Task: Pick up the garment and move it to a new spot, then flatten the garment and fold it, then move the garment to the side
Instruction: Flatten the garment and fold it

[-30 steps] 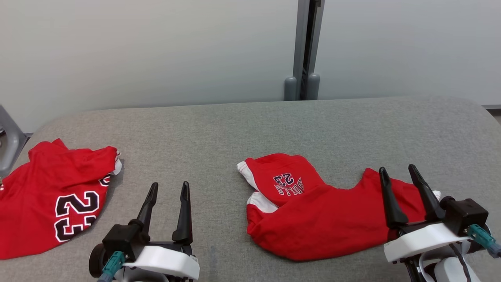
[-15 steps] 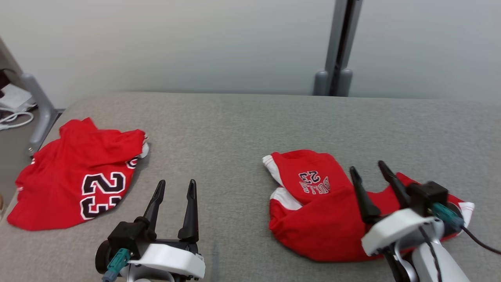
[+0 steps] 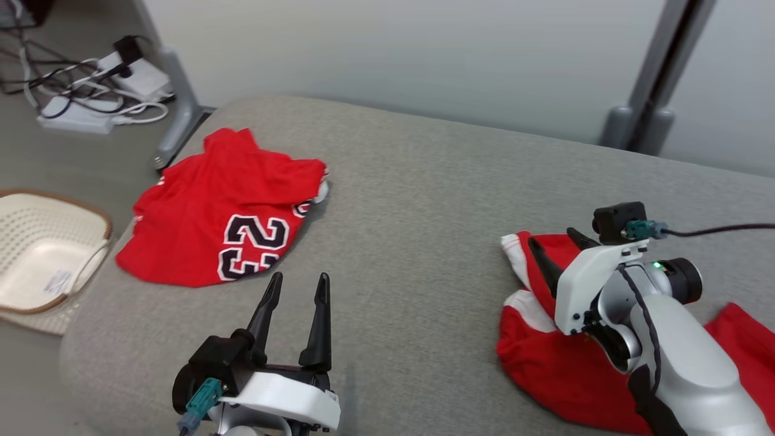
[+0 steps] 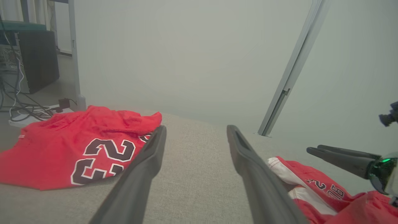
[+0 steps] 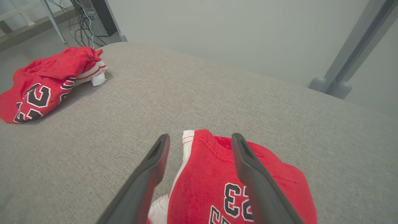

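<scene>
A crumpled red garment with a black "23" [image 3: 224, 212] [image 4: 77, 140] [image 5: 46, 74] lies at the far left of the grey padded table [image 3: 424, 200]. A second red garment with white trim and small "23" lettering [image 3: 533, 357] [image 4: 311, 183] [image 5: 211, 174] lies at the right. My right gripper [image 3: 552, 237] [image 5: 200, 137] [image 4: 313, 148] hovers open above its white-trimmed end, holding nothing. Near the front edge my left gripper [image 3: 301, 277] [image 4: 196, 128] stands open over bare table between the two garments.
A cream perforated basket [image 3: 36, 242] sits on the floor beyond the table's left edge. Cables and a power strip [image 3: 91, 109] lie on the floor behind it. A grey post [image 3: 654, 91] rises at the back right.
The head camera has turned left, so the whole picture shifted right. My right gripper has moved left across the right-hand garment toward its white-trimmed end. The left gripper stays as before.
</scene>
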Tool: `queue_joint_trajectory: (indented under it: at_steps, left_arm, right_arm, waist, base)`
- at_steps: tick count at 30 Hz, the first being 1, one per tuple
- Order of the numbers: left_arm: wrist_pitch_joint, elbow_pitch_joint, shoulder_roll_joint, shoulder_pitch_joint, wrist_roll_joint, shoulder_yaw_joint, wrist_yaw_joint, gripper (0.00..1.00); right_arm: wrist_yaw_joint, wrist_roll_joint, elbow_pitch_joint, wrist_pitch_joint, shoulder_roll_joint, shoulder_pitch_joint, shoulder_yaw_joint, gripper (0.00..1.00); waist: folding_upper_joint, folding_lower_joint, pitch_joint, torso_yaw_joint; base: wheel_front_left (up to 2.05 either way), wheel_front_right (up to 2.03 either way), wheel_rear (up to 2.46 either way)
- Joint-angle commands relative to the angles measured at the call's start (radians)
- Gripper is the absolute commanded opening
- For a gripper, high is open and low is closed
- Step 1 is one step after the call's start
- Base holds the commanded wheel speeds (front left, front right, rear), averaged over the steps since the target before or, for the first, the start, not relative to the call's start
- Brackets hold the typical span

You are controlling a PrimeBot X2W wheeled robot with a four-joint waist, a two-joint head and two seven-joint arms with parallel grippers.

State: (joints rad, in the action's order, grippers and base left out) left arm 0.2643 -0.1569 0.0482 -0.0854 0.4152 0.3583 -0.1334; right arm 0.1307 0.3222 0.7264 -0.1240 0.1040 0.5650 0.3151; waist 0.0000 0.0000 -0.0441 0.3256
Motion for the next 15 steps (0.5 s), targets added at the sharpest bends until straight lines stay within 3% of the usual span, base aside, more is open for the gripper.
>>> queue_joint_trajectory:
  at_steps: [1, 8, 15]
  left_arm:
    - [0.000, 0.002, 0.004, -0.010, 0.005, 0.002, -0.007, 1.00]
    - [0.000, 0.001, 0.004, -0.012, 0.006, 0.011, -0.007, 1.00]
    - [0.000, 0.009, 0.004, -0.021, 0.010, 0.020, -0.013, 1.00]
  right_arm:
    - [0.000, -0.009, 0.040, -0.012, 0.004, 0.024, -0.007, 1.00]
    - [0.000, -0.055, 0.207, -0.051, 0.010, 0.109, -0.033, 1.00]
    - [0.000, -0.133, 0.340, -0.052, 0.001, 0.163, -0.061, 1.00]
  waist:
    - [0.0000, 0.0000, -0.020, 0.057]
    - [0.0000, 0.0000, -0.033, 0.116]
    - [0.0000, 0.0000, -0.045, 0.129]
  base:
    - [0.00, 0.00, 0.00]
    - [0.00, 0.00, 0.00]
    - [0.00, 0.00, 0.00]
